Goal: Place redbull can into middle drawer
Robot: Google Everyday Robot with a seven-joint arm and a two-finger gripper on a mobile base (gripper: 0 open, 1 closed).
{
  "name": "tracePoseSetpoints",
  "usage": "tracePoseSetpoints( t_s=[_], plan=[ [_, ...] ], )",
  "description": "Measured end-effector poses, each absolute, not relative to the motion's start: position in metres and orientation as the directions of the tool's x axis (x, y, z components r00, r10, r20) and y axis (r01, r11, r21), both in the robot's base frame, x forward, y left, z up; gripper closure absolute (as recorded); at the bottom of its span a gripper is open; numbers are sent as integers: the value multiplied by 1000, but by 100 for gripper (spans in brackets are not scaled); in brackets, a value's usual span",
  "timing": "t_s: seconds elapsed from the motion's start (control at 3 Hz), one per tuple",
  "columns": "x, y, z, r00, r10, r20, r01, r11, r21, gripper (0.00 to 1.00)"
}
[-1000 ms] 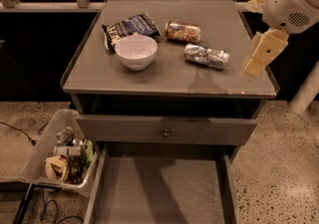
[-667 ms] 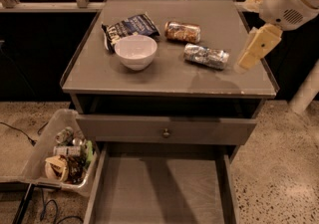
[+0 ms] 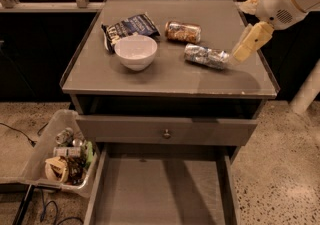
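Observation:
The redbull can [image 3: 206, 56], silver and blue and crinkled, lies on its side on the grey tabletop [image 3: 150, 76], right of centre. My gripper [image 3: 248, 44] hangs just to the right of the can's right end, well above the tabletop near the right edge. It holds nothing. The middle drawer [image 3: 160, 191] is pulled out at the bottom of the view and its flat grey floor is bare.
A white bowl [image 3: 135, 51], a dark chip bag [image 3: 127, 26] and a gold-brown can [image 3: 183, 31] lie on the tabletop left of and behind the redbull can. The upper drawer with a small knob [image 3: 166, 132] sits slightly out. A plastic bin of trash [image 3: 60, 154] stands on the floor at left.
My gripper has moved left and slightly down, closer to the right end of the redbull can. The can and other objects have not moved.

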State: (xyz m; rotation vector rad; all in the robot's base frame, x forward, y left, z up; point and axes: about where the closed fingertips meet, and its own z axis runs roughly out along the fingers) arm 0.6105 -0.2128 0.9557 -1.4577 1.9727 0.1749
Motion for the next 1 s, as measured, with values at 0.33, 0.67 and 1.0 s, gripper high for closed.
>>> tracePoseSetpoints(
  t_s=[0.33,0.67,1.0],
  plan=[
    [628,-213,944,-163,-741,-652,-893,392,-221,0],
    [638,-212,931,-180,-709,-681,-892,410,-190,0],
    [644,-205,915,-189,-712,-676,-895,409,-180,0]
  ],
)
